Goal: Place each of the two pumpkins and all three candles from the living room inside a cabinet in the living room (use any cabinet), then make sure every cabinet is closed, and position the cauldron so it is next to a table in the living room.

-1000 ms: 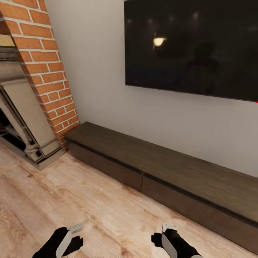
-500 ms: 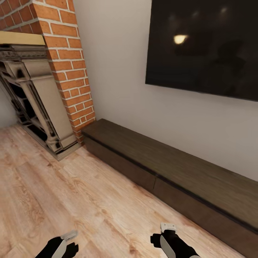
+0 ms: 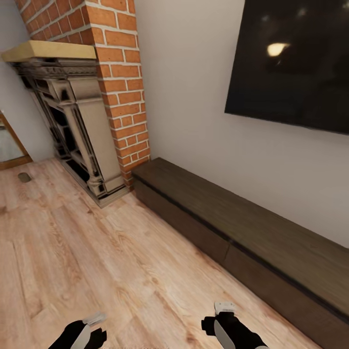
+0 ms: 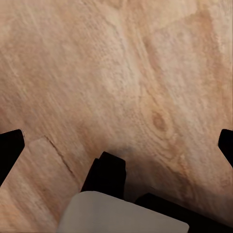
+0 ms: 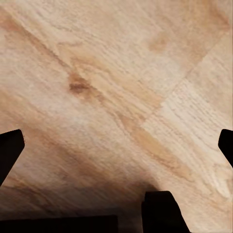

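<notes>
The cabinet (image 3: 228, 220) is a long low dark brown unit along the white wall, running from the brick column toward the right. Its drawer fronts (image 3: 189, 228) sit flush and shut. Both grippers hang low over the wooden floor. My left gripper (image 3: 93, 327) shows at the lower edge left of centre, and in the left wrist view it (image 4: 116, 145) is open over bare planks. My right gripper (image 3: 217, 317) is near the cabinet's front, and in the right wrist view it (image 5: 116, 145) is open with nothing between its fingers. No pumpkins, cauldron or table are in view.
A brick column (image 3: 121, 82) and a beige ornate fireplace (image 3: 72, 121) with a pale mantel stand left of the cabinet. A large black TV (image 3: 295, 63) hangs above it. A small grey squat thing (image 3: 24, 177) lies on the floor at far left, too small to identify.
The head view has swung left, so the fireplace and the far-left floor now show and the cabinet sits further right. Both arms hold the same pose.
</notes>
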Tool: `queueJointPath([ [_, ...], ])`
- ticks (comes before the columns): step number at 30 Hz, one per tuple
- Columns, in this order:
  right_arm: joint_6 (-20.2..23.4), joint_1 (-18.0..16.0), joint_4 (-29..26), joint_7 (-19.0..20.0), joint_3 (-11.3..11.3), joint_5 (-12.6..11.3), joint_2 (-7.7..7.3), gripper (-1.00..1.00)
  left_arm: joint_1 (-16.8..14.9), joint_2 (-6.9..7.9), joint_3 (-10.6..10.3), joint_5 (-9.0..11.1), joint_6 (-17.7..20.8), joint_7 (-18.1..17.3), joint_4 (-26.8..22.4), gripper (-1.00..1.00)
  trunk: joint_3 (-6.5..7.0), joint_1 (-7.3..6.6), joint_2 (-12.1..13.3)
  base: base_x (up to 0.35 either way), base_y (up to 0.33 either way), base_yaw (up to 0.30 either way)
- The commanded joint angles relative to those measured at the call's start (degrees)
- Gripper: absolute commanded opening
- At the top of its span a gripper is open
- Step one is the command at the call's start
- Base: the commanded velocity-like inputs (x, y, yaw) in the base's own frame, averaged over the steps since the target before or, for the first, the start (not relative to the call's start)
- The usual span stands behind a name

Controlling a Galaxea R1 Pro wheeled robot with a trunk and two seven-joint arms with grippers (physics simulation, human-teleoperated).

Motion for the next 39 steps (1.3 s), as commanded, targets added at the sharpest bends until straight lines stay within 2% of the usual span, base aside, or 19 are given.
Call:
queueJointPath([
  [1, 0.0, 0.0, 0.0, 0.0, 0.1, 0.0, 0.0, 1.0, 0.0, 0.02, 0.0, 0.0, 0.0, 0.0, 0.0, 1.0, 0.14, -0.22, 0.4, 0.0, 0.0, 0.279],
  [23, -0.1, 0.0, 0.0, 0.0, 0.7, 0.0, 0.16, 1.0, 0.0, 0.4, 0.1, 0.1, 0.1, -0.7, 0.0, 1.0, 3.22, -5.05, 9.2, 0.0, 0.0, 0.278],
  [28, -0.1, 0.0, 0.0, 0.0, 0.7, 0.0, 0.24, 1.0, 0.0, 0.44, 0.1, 0.0, 0.2, -1.4, 0.0, 1.0, 3.02, -5.05, 9.2, 0.0, 0.0, 0.278],
  [33, -0.1, 0.0, 0.0, 0.0, 1.0, 0.0, 1.01, 1.0, 0.1, 0.38, 0.1, 0.0, 0.1, -1.6, 0.0, 1.0, 2.83, -5.05, 9.2, 0.0, 0.0, 0.278],
  [36, -0.1, 0.0, 0.0, 0.0, 2.5, 0.0, 1.52, 1.0, 0.1, 0.37, 0.1, -0.1, 0.1, -1.7, 0.0, 1.0, 2.74, -5.05, 9.2, 0.0, 0.0, 0.278],
  [38, -0.1, 0.0, 0.0, 0.0, 4.7, 0.0, 1.79, 1.0, 0.1, 0.43, 0.1, 0.0, 0.1, -1.7, 0.0, 1.0, 2.7, -5.05, 9.2, 0.0, 0.0, 0.281],
  [39, -0.1, 0.0, 0.0, 0.0, 4.9, 0.0, 1.82, 1.0, 0.1, 0.44, 0.1, 0.0, 0.1, -1.7, 0.0, 1.0, 2.69, -5.05, 9.2, 0.0, 0.0, 0.284],
])
